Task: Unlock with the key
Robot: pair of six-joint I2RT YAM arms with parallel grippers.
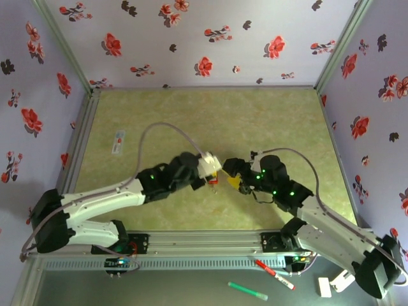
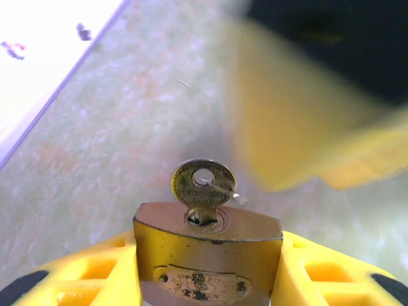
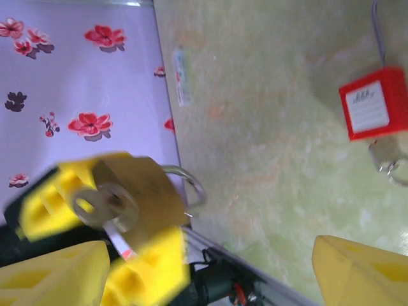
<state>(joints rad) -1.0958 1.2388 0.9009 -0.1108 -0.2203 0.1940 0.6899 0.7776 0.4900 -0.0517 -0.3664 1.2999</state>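
Table [image 1: 255, 121], one, green-yellow, walled on three sides by flowered panels; arms, two: left arm [image 1: 102, 204] and right arm [image 1: 331, 233], which meet above the table's middle. Grippers, two, each with yellow fingers; left gripper [image 2: 207, 274] is clamped on the brass padlock [image 2: 207, 248], one finger on each flank; right gripper [image 3: 210, 245] is spread wide and holds nothing, one finger just beside the key and apart from it. Padlocks, two; the brass one is held off the table, while the red padlock [image 3: 373, 109] lies flat on it, well apart. Markers, two, lying beyond the near rail: red marker [image 1: 274, 274] and green marker [image 1: 247, 291]. Key [image 2: 203, 185], one; its blade is seated in the brass padlock's keyhole and its rounded head stands clear.
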